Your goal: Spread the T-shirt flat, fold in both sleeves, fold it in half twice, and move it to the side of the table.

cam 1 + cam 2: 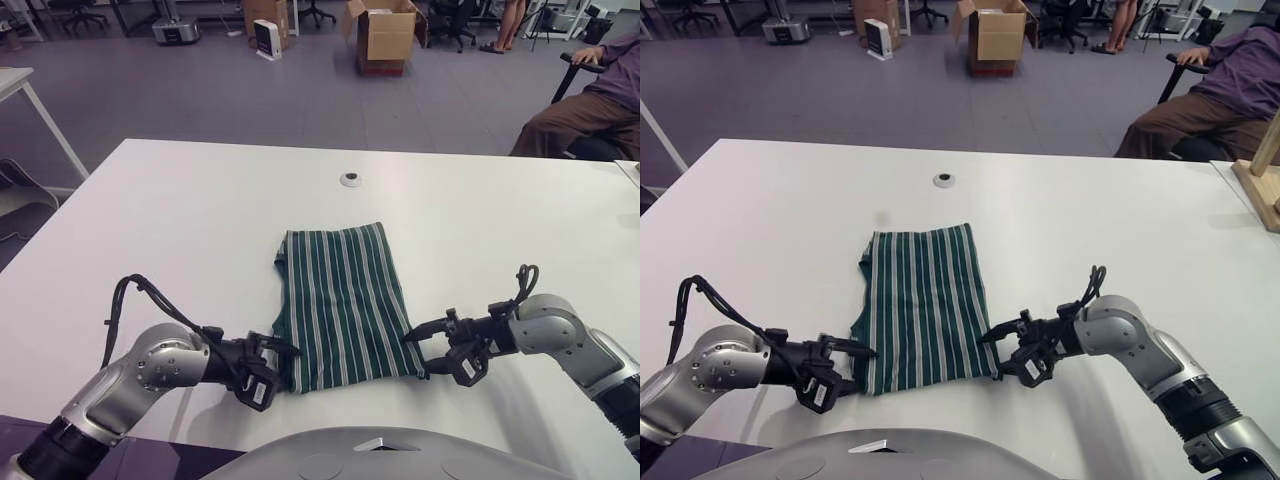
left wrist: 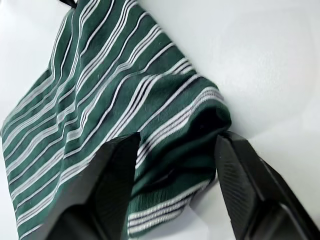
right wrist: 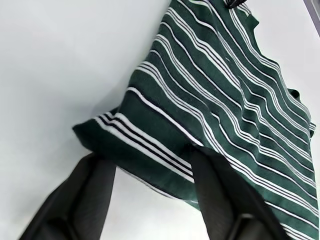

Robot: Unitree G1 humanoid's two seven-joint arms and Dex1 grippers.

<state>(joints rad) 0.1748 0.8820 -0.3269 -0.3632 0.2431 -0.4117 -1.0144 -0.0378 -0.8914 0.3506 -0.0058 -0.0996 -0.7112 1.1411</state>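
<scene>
The green T-shirt [image 1: 342,300] with white stripes lies folded into a narrow rectangle on the white table [image 1: 180,230], running from the middle toward the near edge. My left gripper [image 1: 272,364] sits at its near left corner, open, with that corner [image 2: 200,115] of the cloth between the two fingers. On the other side, my right gripper [image 1: 420,354] is open at the near right corner, and its fingers straddle the hem [image 3: 135,135]. Both corners rest on the tabletop.
A small round grey fitting [image 1: 350,179] is set into the table beyond the shirt. A wooden stand [image 1: 1262,185] sits at the far right edge. Bare tabletop stretches left and right of the shirt. Cardboard boxes [image 1: 385,35] stand on the floor behind.
</scene>
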